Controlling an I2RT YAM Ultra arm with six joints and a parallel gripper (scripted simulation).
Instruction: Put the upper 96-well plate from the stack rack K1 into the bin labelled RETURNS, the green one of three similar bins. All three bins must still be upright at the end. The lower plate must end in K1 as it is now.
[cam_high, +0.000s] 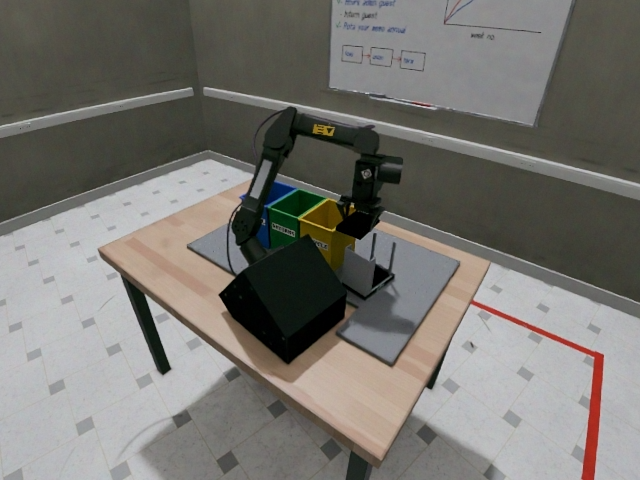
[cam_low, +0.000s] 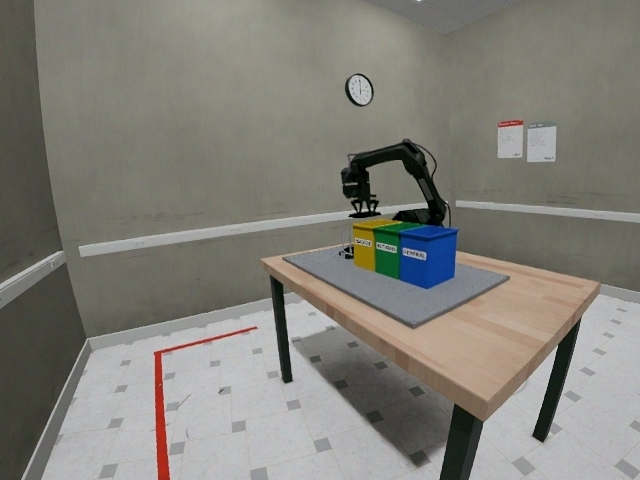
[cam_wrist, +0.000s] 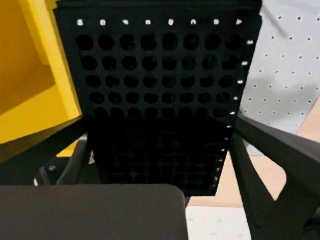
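Observation:
My gripper (cam_high: 361, 215) (cam_low: 363, 208) (cam_wrist: 159, 120) is shut on the upper 96-well plate (cam_high: 357, 225) (cam_wrist: 160, 75), a black plate with rows of round wells. I hold it in the air above the right edge of the yellow bin (cam_high: 319, 227) (cam_low: 364, 246) (cam_wrist: 30, 90), beside the stack rack K1 (cam_high: 373, 249). The lower plate (cam_high: 381, 281) lies flat at the rack's base. The green RETURNS bin (cam_high: 287, 215) (cam_low: 387, 253) stands upright between the yellow bin and the blue bin (cam_high: 276, 193) (cam_low: 427, 255).
All three bins stand in a row on a grey perforated mat (cam_high: 418, 289) (cam_low: 392, 297) (cam_wrist: 287, 75) on the wooden table (cam_high: 155, 258) (cam_low: 516, 320). A large black house-shaped box (cam_high: 289, 302) stands at the front of the table, near the rack.

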